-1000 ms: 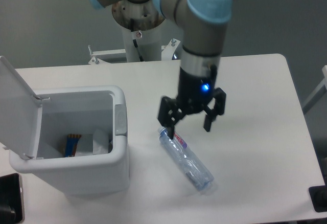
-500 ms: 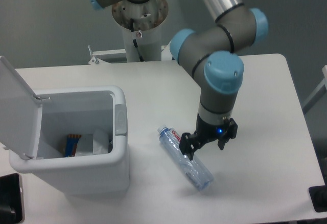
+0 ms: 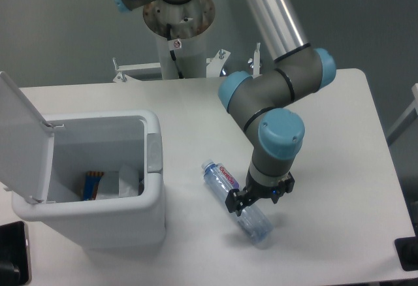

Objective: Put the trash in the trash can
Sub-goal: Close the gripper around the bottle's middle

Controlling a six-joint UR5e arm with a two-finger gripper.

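Lowered since before, the spread fingers (image 3: 234, 204) are now above the bottle (image 3: 236, 202) lying on the table (image 3: 326, 136).

Non-task items, placed relative to the white table (image 3: 196, 103)

Grey floor (image 3: 59, 31) beyond the table's far edge; white metal bracket (image 3: 130, 70) with bolts just behind that edge, near its middle; dark object (image 3: 13, 260) at the table's near-left corner, cut off by frame; another dark object (image 3: 408, 253) off the near-right corner; pale angled bar (image 3: 401, 123) off the right edge, identity unclear
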